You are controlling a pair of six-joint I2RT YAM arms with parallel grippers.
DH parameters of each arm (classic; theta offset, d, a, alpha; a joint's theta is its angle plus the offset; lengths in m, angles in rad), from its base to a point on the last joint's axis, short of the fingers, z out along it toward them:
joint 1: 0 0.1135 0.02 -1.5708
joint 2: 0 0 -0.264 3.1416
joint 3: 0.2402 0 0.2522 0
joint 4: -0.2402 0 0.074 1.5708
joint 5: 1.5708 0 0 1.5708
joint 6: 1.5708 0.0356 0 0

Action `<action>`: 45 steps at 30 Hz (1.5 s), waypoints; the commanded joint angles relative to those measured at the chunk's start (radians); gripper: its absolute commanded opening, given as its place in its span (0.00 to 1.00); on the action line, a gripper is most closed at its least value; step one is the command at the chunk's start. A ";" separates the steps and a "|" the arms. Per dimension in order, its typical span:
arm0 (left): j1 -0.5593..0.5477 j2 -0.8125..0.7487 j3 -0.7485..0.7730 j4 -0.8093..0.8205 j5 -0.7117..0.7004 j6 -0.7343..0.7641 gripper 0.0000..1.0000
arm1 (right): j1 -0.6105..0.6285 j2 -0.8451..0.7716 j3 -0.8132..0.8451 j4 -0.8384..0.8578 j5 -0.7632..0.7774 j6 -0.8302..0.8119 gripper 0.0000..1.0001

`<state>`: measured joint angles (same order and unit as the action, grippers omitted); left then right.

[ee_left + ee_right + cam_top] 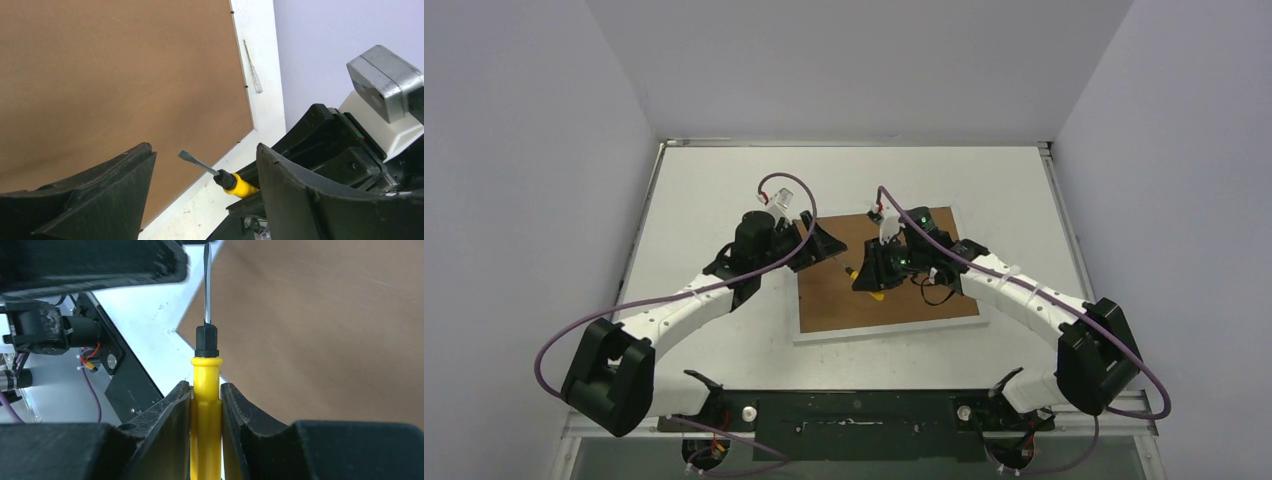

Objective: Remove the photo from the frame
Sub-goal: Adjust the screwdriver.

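The frame point(924, 300) lies face down on the table with its brown backing board point(125, 75) up inside a white border. The photo is hidden. My right gripper point(206, 387) is shut on the yellow handle of a flat-blade screwdriver point(206, 365). It hovers over the board's left part point(876, 276), and the blade points toward the frame's left edge. My left gripper point(204, 150) stands open at that edge point(824, 245), with nothing in it. The screwdriver's tip point(190, 157) shows between its two fingers, touching neither.
A thin tool with a clear handle point(252, 70) lies on the white strip beside the board. Grey walls close in the white table point(714, 190) on three sides. Purple cables loop over both arms.
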<state>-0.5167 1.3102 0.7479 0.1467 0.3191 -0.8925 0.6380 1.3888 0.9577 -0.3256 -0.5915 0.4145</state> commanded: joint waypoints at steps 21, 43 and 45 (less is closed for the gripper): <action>0.104 0.054 -0.288 0.653 0.237 -0.488 0.40 | 0.048 0.015 -0.049 0.303 -0.081 0.083 0.06; 0.153 0.137 -0.320 0.847 0.294 -0.565 0.00 | 0.004 0.049 -0.119 0.430 -0.164 0.175 0.28; 0.154 0.129 -0.322 0.857 0.272 -0.583 0.00 | 0.001 0.025 -0.146 0.477 -0.141 0.207 0.53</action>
<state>-0.3691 1.4544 0.4263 0.9009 0.5980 -1.4532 0.6548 1.4384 0.8463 0.0280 -0.7433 0.5747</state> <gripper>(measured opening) 0.033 0.365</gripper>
